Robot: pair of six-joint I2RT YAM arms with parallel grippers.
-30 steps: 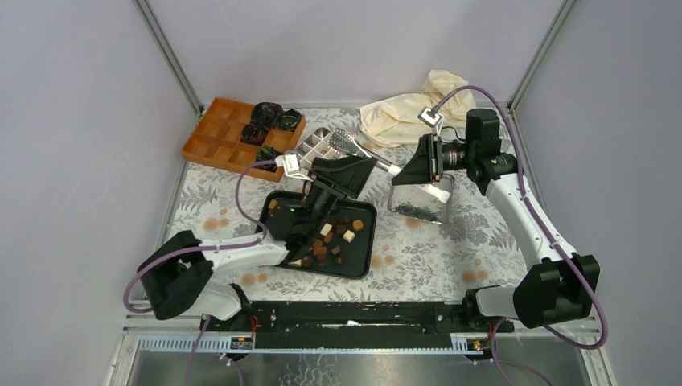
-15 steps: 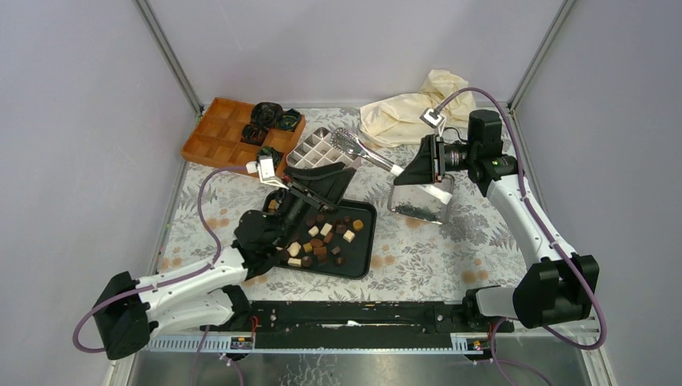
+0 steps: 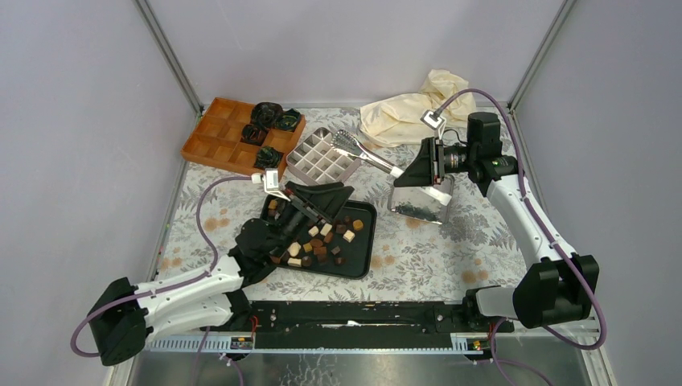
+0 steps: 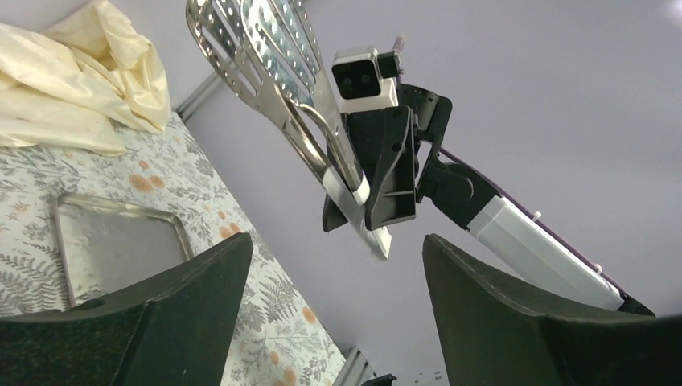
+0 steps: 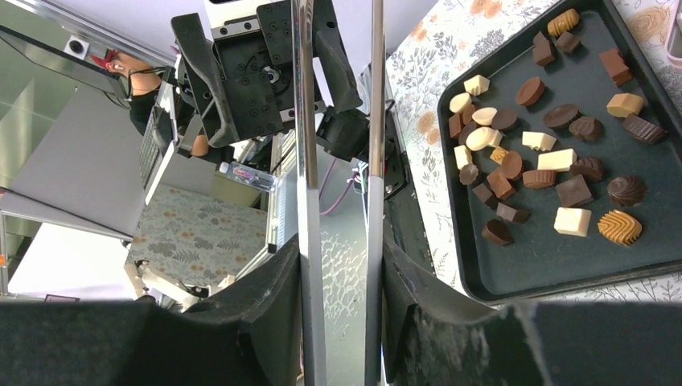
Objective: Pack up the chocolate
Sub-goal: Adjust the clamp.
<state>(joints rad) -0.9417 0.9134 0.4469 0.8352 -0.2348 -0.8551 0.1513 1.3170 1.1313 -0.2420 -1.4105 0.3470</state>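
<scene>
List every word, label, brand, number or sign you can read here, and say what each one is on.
No text can be read in any view.
The chocolate, black tray, orange box and tongs show no print.
A small sticker beside the arm hardware in the right wrist view is too blurred to read.

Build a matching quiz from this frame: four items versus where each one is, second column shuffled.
Column 1
1. tongs
2. chocolate pieces
3. black-green paper cups
4. cream cloth

Column 2
A. in the orange divider tray, far left
B. crumpled at the far right of the table
C. gripped in the right end effector
D. loose on the black tray

Pairs: 1-C, 2-D, 3-A, 4-B
</scene>
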